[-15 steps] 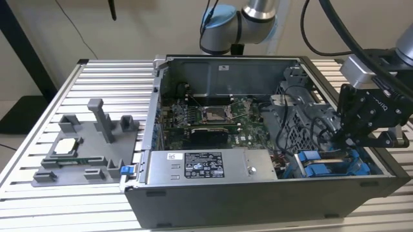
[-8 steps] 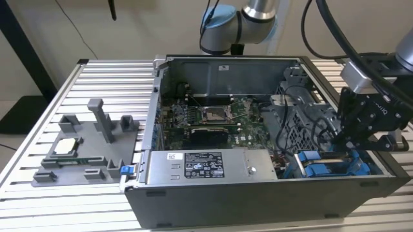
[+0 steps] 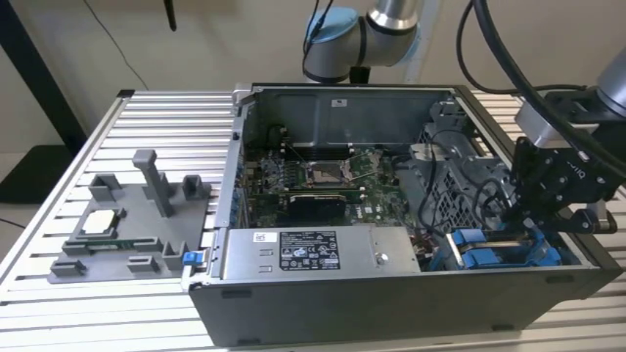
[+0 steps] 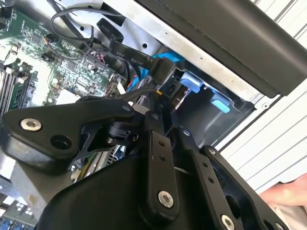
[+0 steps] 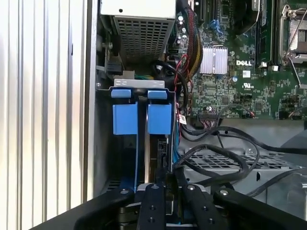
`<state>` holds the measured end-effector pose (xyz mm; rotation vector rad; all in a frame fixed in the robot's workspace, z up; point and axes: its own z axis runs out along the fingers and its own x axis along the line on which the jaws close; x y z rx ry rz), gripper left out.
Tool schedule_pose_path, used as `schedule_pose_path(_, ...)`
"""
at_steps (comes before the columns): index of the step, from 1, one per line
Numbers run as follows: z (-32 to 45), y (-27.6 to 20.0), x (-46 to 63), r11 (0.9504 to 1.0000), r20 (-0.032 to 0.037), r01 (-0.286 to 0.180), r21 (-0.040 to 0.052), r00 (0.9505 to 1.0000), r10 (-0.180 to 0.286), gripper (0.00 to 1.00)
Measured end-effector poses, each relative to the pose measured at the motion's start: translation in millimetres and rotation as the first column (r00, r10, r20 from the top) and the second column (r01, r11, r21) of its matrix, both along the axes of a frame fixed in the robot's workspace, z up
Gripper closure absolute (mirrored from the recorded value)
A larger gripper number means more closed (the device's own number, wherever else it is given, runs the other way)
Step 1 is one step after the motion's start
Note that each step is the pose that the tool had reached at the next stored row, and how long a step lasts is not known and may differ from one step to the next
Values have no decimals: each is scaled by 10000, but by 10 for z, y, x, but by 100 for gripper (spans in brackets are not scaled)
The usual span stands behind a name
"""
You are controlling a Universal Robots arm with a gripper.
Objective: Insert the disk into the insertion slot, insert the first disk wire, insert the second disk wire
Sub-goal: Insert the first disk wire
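Slatted metal table (image 3: 146, 110) carries the open computer case (image 3: 391, 301). Inside the insertion slot (image 5: 139, 82) stands the disk (image 5: 159, 119), seated. The gripper (image 4: 159, 103) hangs over the slot. Its fingers (image 4: 163, 120) are pressed together, apparently pinching a black disk wire (image 4: 139, 94). Hazard: a skewed connector may jam at the slot; loose cables (image 5: 225, 167) beside the slot may snag the fingers.
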<state>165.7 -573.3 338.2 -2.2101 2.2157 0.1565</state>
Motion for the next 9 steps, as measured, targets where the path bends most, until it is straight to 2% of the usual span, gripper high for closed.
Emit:
schedule_pose_path(3,-2,-6,2,9999,0,107,7,9999,-107,100)
schedule_pose_path(9,-2,-9,2,9981,-1,613,8,9981,-613,100)
